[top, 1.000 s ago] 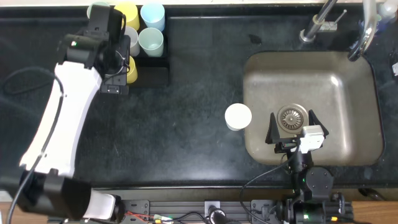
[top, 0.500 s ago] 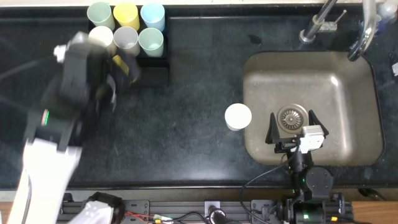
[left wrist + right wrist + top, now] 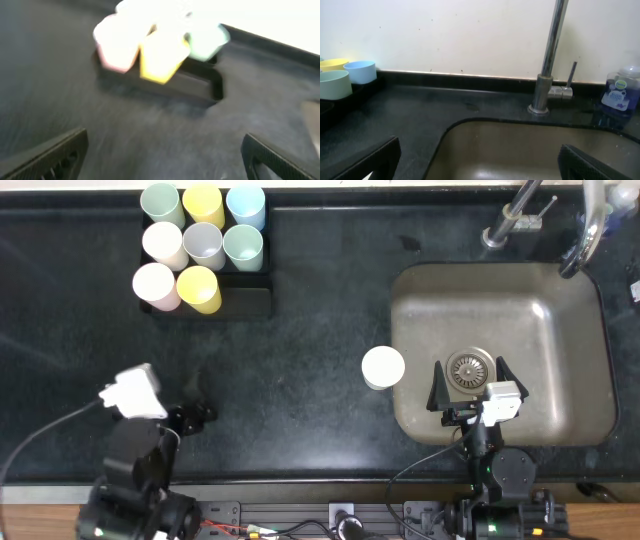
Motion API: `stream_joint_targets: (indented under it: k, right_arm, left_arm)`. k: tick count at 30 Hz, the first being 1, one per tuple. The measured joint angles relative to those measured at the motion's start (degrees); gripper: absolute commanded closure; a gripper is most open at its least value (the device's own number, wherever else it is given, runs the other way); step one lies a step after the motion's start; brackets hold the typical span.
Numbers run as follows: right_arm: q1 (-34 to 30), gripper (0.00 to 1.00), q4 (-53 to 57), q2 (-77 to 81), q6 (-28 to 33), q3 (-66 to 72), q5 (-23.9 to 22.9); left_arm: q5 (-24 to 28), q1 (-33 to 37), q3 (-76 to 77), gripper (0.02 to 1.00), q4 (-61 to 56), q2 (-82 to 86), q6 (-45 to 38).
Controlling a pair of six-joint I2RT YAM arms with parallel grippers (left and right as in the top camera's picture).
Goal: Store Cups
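Left arm: is drawn back from rack [image 3: 250,298] to its base; yellow cup [image 3: 198,289] is left seated in the front row.
Left gripper [image 3: 165,157]: spread wide, empty.
Right gripper [image 3: 470,370]: spread wide, empty, held over sink [image 3: 560,410].
White cup [image 3: 383,367]: on counter [image 3: 300,380], just beside sink rim, not yet stored.
Risk: cup may be tipped into sink if nudged on approach.
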State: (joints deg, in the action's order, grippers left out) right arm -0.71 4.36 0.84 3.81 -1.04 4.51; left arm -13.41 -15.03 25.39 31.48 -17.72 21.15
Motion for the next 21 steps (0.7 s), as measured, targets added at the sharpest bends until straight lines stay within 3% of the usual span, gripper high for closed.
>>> stream_joint_targets:
  k: [4,10,21]
  right_arm:
    - [0.0,0.005,-0.02,0.0,0.02,0.0,0.0]
    - [0.0,0.005,0.0,0.0,0.02,0.0,0.0]
    - [0.0,0.005,0.0,0.0,0.04,0.0,-0.02]
  left_arm:
    - [7.48,0.63,-5.46,0.018,-5.6,3.65,-11.52]
    - [14.88,5.51,-12.02,0.018,-11.74,6.14,-17.57]
    - [18.05,12.94,-18.43,0.018,-13.97,11.5,-18.14]
